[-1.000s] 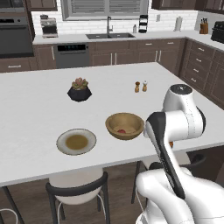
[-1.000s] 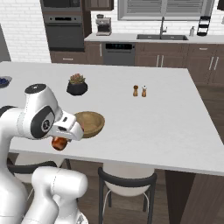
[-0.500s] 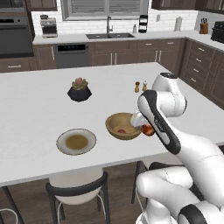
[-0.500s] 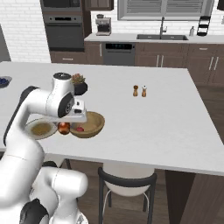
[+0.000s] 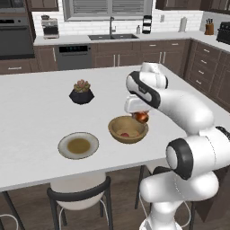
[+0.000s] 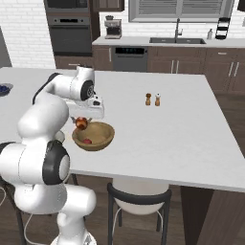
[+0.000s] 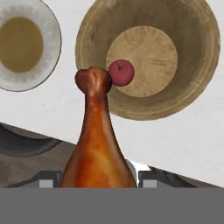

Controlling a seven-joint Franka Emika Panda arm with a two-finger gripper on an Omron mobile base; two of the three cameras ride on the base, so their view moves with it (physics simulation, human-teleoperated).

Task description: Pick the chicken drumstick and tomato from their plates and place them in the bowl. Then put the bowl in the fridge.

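Over the near rim of the bowl [image 7: 148, 57], gripper [image 5: 137, 116] is clamped on the thick end of the chicken drumstick [image 7: 97, 144], bone end dangling down, probably lining up a drop beside the tomato [image 7: 121, 72] already sitting inside.

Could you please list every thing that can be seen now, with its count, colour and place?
round deep wooden bowl: one, light brown, on the island's near edge
small round tomato: one, red, inside the bowl
roasted chicken drumstick: one, reddish-brown, held above the bowl's rim
white-rimmed flat plate: one, brownish centre, left of the bowl
potted succulent: one, dark pot, behind the plate
small shakers: two, brown, mid-island
robot fingers: dark, closed on the drumstick
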